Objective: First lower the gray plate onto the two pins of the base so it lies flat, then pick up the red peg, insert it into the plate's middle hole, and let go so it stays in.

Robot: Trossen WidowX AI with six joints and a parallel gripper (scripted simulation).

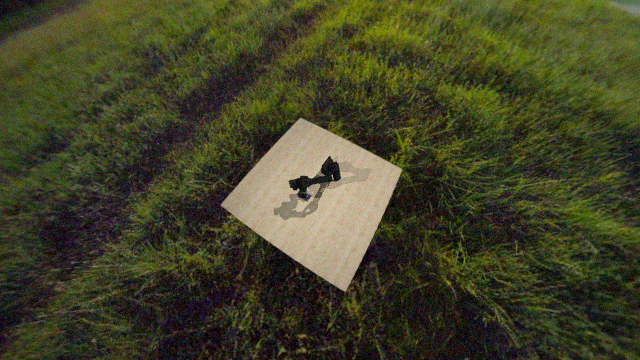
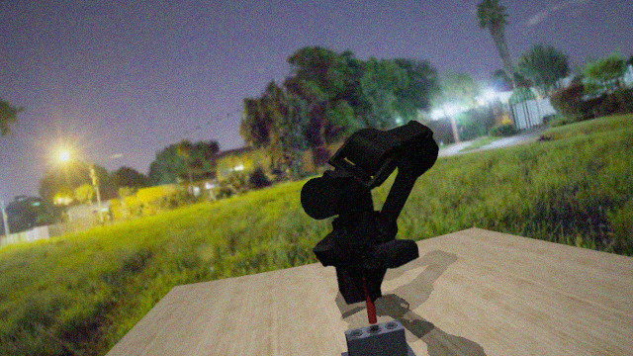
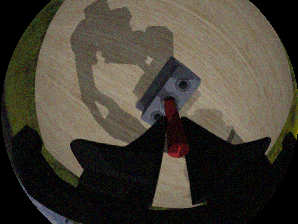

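The red peg (image 2: 371, 312) (image 3: 175, 131) is upright in my gripper (image 2: 366, 296) (image 3: 173, 120), which is shut on it. Its lower end hangs just above the middle hole in the exterior view and overlaps that hole in the wrist view; a small gap shows. The gray plate (image 2: 365, 331) (image 3: 175, 91) lies flat on top of the base (image 3: 157, 84), with three holes in a row. Dark round spots show in the outer holes; the pins are hard to make out. In the top view the arm hides most of the block.
The pale wooden board (image 1: 330, 240) (image 2: 247, 316) (image 3: 230, 65) carries the black arm and its shadow. The board's edges drop to grass (image 1: 475, 280) all round. The arm's shadow falls beside the block in the wrist view.
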